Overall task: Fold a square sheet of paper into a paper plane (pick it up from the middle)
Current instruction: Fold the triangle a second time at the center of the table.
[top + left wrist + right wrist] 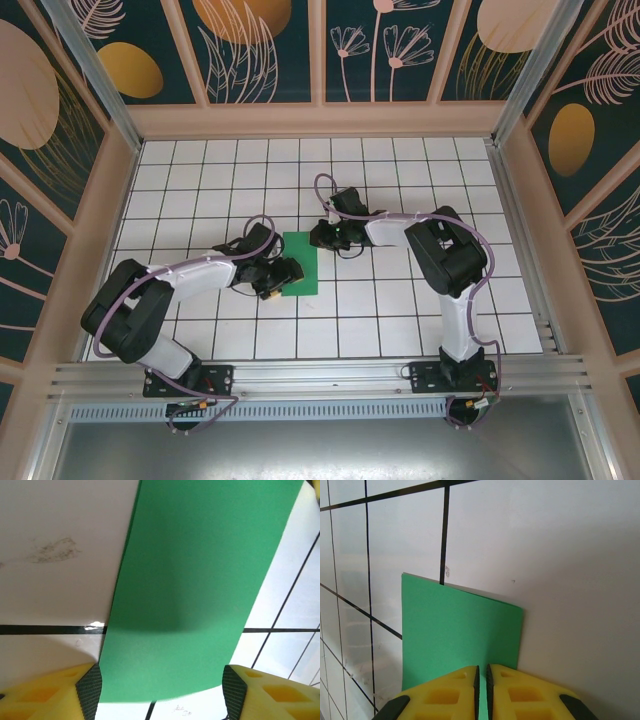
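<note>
Seemingly only the half-fold is done: the square sheet of paper [300,262] lies near the table [400,320] centre, left gripper [160,692] wide astride it, right gripper [481,682] closed at its far edge; wing folds remain.

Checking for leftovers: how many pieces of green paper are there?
1: the green paper lies in the middle, left gripper and right gripper at its edges; another could hide beneath.
</note>
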{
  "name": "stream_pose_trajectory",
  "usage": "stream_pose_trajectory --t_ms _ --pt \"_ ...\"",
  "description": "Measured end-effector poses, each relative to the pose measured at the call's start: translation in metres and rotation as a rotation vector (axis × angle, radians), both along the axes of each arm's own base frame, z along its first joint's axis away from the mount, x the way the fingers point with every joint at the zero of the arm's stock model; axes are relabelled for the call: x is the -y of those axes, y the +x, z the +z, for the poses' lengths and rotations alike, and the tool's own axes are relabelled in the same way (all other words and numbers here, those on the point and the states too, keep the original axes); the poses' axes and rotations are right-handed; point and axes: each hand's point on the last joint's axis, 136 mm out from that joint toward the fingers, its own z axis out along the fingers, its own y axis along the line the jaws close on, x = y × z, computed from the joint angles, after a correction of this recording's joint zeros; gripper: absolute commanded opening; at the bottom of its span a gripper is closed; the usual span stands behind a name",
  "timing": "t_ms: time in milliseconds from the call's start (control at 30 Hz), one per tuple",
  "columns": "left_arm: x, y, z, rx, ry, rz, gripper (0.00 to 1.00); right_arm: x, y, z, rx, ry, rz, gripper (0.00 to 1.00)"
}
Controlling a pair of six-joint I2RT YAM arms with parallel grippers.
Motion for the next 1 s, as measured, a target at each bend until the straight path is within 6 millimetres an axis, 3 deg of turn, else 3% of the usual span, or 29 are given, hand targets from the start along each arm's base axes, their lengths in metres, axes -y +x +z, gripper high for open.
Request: stream_pose_trajectory --t_ms 233,600,833,1000 --pt "0.012 0.004 0.006 0.025 -0.054 -0.023 0.67 0.0 0.0 0.0 0.003 0.005 0.0 0.16" --pt "0.013 0.009 0.011 0.067 -0.055 -0.035 0.67 0.0 0.0 0.0 0.0 0.011 -0.001 0.16" --pt "0.009 0.037 0.02 0.191 -0.017 -0.054 0.73 0.001 0.0 -0.001 0.002 0.015 0.0 0.15" --pt "0.007 0.05 0.022 0.256 -0.009 -0.08 0.72 0.0 0.0 -0.001 0.002 0.02 0.001 0.15"
